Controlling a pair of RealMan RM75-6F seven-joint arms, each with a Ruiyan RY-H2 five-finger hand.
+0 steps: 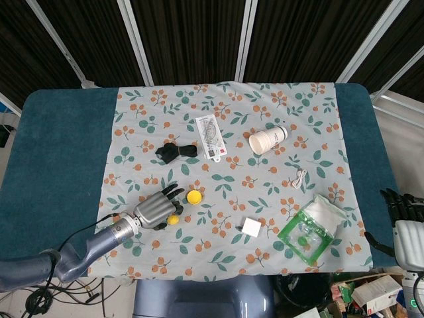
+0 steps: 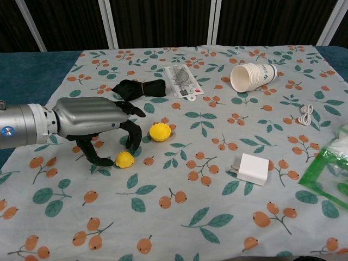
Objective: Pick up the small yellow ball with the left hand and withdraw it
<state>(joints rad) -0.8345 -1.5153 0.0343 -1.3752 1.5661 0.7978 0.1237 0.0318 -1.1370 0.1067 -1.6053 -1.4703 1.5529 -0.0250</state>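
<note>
Small yellow ball (image 2: 124,159) is lying on the floral tablecloth (image 2: 217,228), toward the front-left part of the cloth, just beside the curled fingertips (image 2: 103,161) of the left hand (image 2: 95,122). That hand is arching over the cloth with its fingers bent downward around the ball (actual contact cannot be judged from either view), and nothing is being lifted. A larger yellow ball (image 2: 160,131) is sitting just beside the same hand, slightly farther back. A black strap bundle (image 2: 138,88) is resting behind the hand, with a clear packaged item (image 2: 182,81) beside it toward the cloth's rear centre. A stack of paper cups (image 2: 252,75) is lying on its side toward the rear right, a white cable (image 2: 308,114) near the right edge, a white charger block (image 2: 250,168) at front centre, and a green-trimmed bag (image 2: 329,168) at the front-right corner. The right hand (image 1: 404,212) is hanging past the table's right edge, fingers loosely spread, holding nothing.
</note>
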